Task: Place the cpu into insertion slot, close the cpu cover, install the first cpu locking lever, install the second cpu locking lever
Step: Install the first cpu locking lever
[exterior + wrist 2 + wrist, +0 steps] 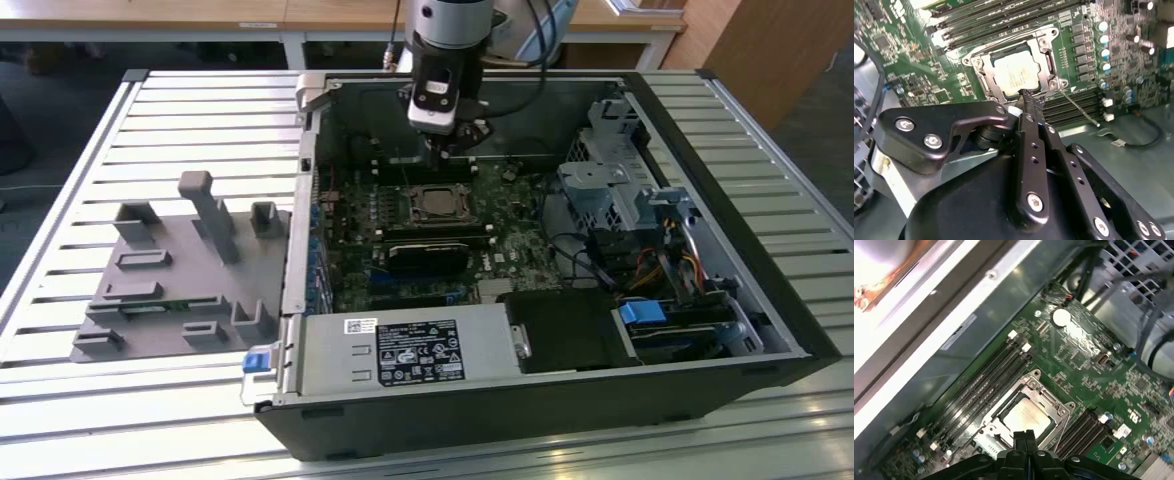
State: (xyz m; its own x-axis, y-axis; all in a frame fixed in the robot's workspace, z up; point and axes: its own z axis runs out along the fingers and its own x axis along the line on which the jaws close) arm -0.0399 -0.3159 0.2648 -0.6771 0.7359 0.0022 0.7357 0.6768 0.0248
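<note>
Two steps look done: cpu (1015, 75) seated in insertion slot (1045, 70), cpu cover (1009, 46) down; gripper (1028, 96) jaws pressed together, empty, at slot edge nr loose 1st locking lever (1080, 106). Lever needs pushing down, hooking.

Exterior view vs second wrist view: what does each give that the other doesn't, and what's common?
Exterior view adds the open case, the labelled power supply and the grey fixture tray on the slatted table. Second wrist view adds detail: the cpu cover lying down around the cpu, and a thin locking lever angling out past the cover's corner. Shared: the shut gripper close by the cpu's edge.
</note>
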